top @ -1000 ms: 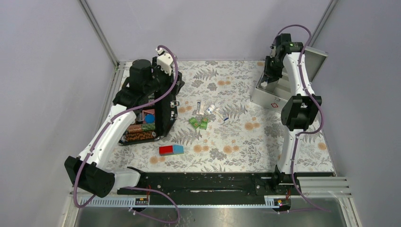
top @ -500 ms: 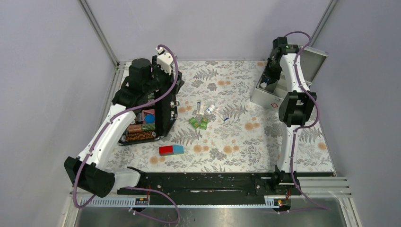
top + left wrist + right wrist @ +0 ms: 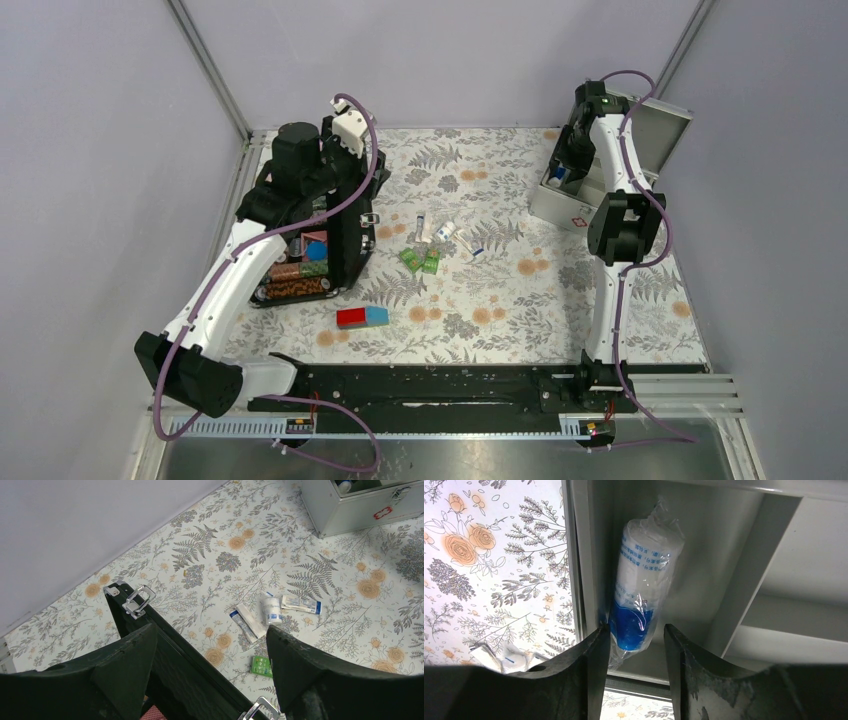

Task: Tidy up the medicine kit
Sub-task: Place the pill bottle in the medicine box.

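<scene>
Table [image 3: 500, 300] (floral): med kit [image 3: 565, 212], packets [image 3: 440, 232].

Left arm [image 3: 232, 275]: white shell links between bulky black joint housings.
Right arm [image 3: 607, 300]: the same build, with white links and black blocks at the joints.
Cables [image 3: 368, 175]: a purple-grey hose loops along each arm, from base to wrist.
Wrist camera [image 3: 349, 128]: a small white box on the left arm's wrist.
Left gripper [image 3: 215, 680]: two thick, matte black fingers [image 3: 125, 665], wedge-shaped with faceted edges.
Right gripper [image 3: 634, 675]: black fingers [image 3: 574, 680] of the same matte finish, with flat inner faces and chamfered outer edges.
Bases [image 3: 590, 375]: black, set on a long black plate [image 3: 450, 385] with thin wires at its front.
</scene>
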Robot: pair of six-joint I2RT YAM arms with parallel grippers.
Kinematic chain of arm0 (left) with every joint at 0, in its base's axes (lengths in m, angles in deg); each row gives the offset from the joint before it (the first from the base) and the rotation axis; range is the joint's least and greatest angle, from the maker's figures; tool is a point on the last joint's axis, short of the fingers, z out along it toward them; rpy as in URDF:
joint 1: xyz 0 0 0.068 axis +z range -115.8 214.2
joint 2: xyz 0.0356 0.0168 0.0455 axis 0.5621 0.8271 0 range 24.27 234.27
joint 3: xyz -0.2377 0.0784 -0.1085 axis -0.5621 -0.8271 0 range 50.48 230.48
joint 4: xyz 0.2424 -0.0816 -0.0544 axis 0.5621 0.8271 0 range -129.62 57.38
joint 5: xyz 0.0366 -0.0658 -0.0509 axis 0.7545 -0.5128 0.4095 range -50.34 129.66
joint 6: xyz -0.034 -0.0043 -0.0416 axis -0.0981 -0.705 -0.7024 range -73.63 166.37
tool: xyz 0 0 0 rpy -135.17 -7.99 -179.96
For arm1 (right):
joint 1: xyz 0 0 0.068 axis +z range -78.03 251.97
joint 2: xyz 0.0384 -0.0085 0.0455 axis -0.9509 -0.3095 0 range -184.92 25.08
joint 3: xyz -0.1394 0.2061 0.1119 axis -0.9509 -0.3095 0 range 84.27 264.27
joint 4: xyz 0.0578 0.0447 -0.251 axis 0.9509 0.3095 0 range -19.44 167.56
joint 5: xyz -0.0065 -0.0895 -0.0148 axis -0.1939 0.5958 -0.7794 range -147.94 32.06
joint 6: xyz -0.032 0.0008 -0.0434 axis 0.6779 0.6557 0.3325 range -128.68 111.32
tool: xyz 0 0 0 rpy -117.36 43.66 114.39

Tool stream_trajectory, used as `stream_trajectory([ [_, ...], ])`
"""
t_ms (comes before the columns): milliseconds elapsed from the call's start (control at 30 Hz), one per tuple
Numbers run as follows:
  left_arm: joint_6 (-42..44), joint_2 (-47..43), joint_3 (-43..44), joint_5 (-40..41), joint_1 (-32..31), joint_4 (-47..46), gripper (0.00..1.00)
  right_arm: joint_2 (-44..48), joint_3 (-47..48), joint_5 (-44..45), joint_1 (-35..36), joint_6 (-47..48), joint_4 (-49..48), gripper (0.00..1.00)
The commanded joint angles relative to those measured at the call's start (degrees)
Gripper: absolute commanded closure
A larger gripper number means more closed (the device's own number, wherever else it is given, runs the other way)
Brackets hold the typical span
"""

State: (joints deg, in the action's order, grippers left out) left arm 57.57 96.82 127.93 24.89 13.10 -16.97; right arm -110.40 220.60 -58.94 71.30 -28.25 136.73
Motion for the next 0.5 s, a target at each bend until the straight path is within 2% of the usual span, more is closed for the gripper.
stream_trajectory([
  [0,0.50,-0.52,1.74,0.22,-0.12,-2.45,0.20,5.93,0.59,-1.08,0.38,-0.09,-0.06,0.48],
  [133,0.26,-0.97,0.86,0.18,-0.12,-3.08,0.20,10.40,-1.93,-0.23,1.18,0.65,0.51,0.47],
  [333,-0.66,-1.02,0.15,-0.26,-0.15,-4.06,0.20,14.05,-2.39,-1.83,4.53,8.10,0.62,0.45],
  [400,-0.99,-0.88,0.30,-0.39,-0.12,-4.72,0.20,14.03,-1.73,-5.82,5.76,9.48,0.64,0.45],
  [467,-1.33,-0.81,0.35,-0.30,-0.16,-5.31,0.20,13.58,-0.99,-14.69,7.52,14.16,0.97,0.45],
])
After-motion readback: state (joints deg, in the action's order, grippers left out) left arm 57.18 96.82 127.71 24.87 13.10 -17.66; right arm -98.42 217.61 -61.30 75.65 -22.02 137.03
